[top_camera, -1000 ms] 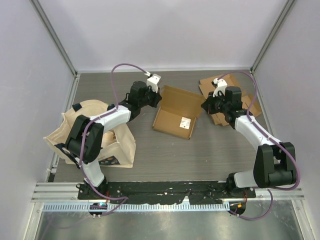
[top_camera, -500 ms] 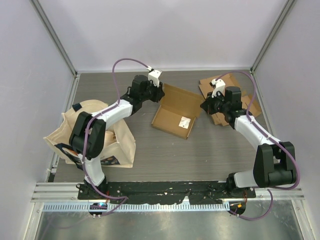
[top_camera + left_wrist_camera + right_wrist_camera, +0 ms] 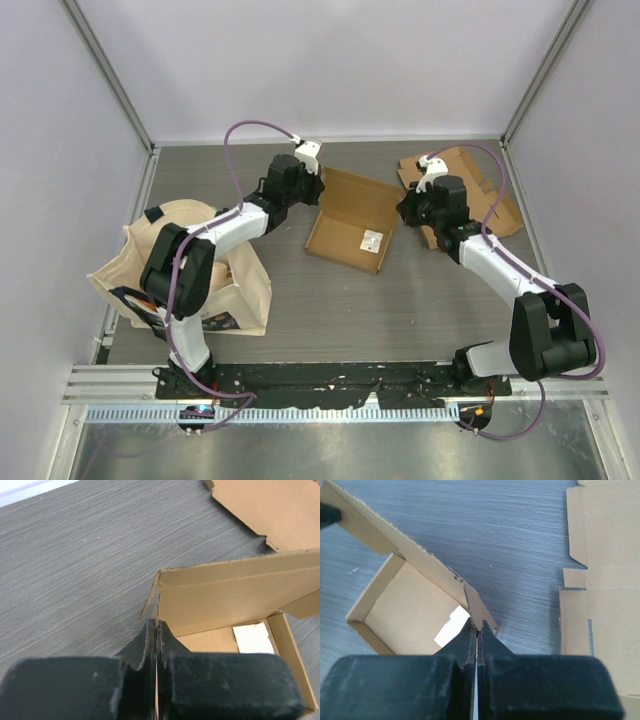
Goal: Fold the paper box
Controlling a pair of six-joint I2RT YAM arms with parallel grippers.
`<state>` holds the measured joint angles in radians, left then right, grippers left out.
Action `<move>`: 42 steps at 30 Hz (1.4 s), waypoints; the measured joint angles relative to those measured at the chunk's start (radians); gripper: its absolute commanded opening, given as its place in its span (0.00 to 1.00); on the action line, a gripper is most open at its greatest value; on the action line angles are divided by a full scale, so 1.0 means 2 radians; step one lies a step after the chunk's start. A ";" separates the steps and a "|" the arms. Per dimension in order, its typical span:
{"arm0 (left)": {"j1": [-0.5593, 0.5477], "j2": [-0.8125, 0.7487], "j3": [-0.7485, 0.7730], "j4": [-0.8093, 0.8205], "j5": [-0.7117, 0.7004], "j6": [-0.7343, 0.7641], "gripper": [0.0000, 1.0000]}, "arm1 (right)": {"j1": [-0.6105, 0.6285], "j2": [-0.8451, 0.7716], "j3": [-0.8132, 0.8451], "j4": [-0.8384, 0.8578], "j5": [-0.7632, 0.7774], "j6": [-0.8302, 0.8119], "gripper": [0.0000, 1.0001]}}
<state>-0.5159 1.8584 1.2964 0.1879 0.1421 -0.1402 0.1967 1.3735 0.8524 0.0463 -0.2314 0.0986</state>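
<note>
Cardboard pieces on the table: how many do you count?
2 that I can tell apart: the half-folded box at centre, and flat cardboard lying at the far right. The flat one may be a stack hiding more.

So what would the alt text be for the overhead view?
Two robot arms reach across a grey table to an open, half-folded cardboard box in the middle, the left arm at its far left corner and the right arm at its right corner, both with jaws shut. A cloth tote bag lies on the left; flat cardboard sheets lie far right.
</note>
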 measured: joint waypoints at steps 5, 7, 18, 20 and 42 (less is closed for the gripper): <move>-0.014 -0.002 -0.016 0.024 -0.086 -0.045 0.00 | 0.080 -0.004 -0.005 0.022 0.160 0.066 0.01; -0.019 -0.002 -0.019 0.035 -0.120 -0.065 0.00 | 0.110 -0.004 -0.005 0.031 0.222 0.088 0.01; -0.077 -0.024 -0.088 0.116 -0.259 -0.128 0.00 | 0.181 -0.003 -0.078 0.157 0.409 0.121 0.01; -0.085 -0.027 -0.105 0.129 -0.271 -0.131 0.00 | 0.182 -0.003 -0.099 0.183 0.418 0.121 0.01; -0.119 -0.069 -0.235 0.235 -0.300 -0.149 0.00 | 0.249 -0.039 -0.255 0.385 0.468 0.105 0.01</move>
<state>-0.7536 1.7206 0.8257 0.6579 -0.4576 -0.4381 0.6945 1.2949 0.3416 0.8162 0.7055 0.3092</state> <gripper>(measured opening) 0.009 0.033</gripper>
